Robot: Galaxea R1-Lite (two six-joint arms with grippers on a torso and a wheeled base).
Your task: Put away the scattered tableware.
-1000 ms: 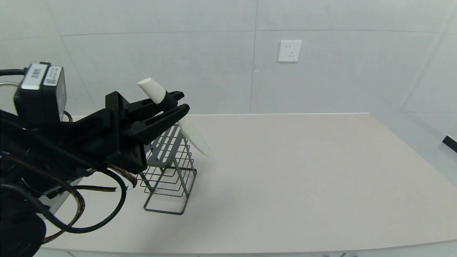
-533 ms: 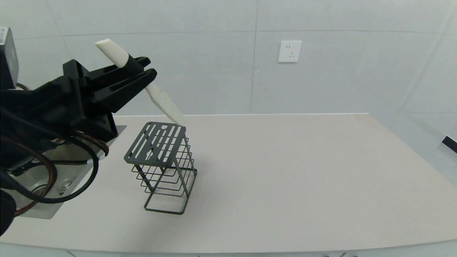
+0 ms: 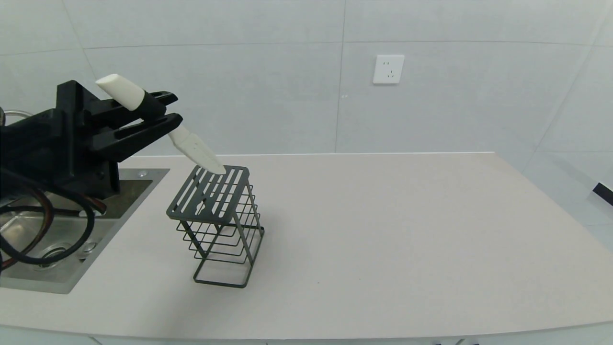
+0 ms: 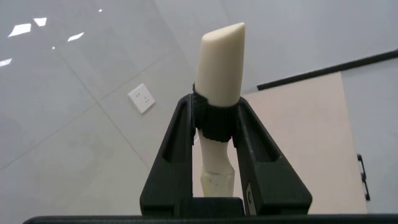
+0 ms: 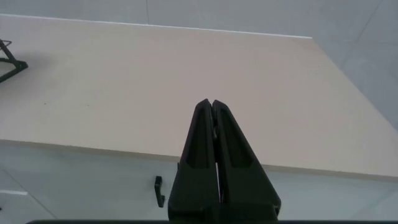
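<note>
The left gripper (image 3: 167,109) is clenching the knife (image 3: 196,149) mid-length, its long axis slanting blade-down, the tip pointing at the far edge of the rack's (image 3: 206,199) slotted top.

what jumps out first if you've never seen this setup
A white knife with a black collar, clamped in the left pincer, slants down with its tip at the slotted top of a dark wire rack. The rack stands on the beige counter beside a steel sink.
</note>
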